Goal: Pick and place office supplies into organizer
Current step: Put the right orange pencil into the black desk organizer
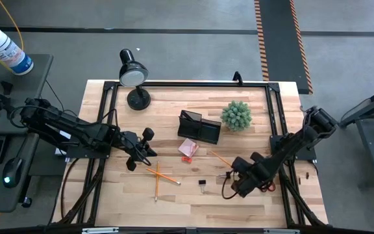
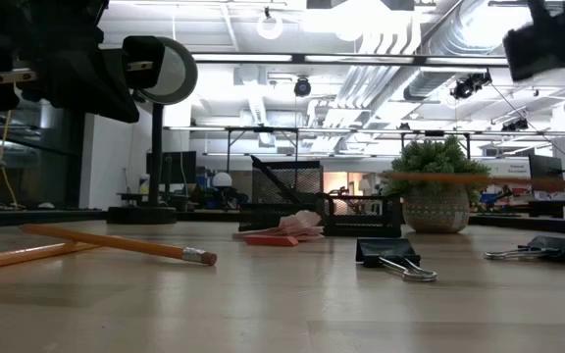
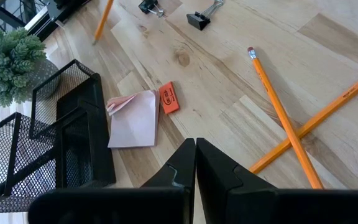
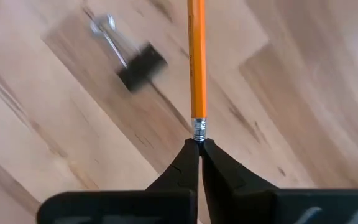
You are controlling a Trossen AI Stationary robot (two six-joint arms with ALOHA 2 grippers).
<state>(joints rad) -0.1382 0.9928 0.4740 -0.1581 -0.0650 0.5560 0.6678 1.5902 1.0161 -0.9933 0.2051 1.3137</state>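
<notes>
My right gripper is pinched on the eraser end of an orange pencil, fingers pressed tight around the metal ferrule, and the pencil sticks straight out ahead of it. From overhead this gripper sits over the near right part of the table, with its pencil pointing toward the far left, at the organizer. In the low view the pencil hangs level above the table. Just left of this gripper on the wood lies a black binder clip.

My left gripper has its fingers pressed together with nothing between them. It hovers over the left middle of the table, just far of two crossed pencils lying flat.

Further out, a pink sticky-note pad lies just near of the black mesh organizer, with a small orange-red eraser beside it. Another binder clip sits near the table's near middle. A green spiky plant ball stands just right of the organizer, and a black desk lamp stands at the far left.
</notes>
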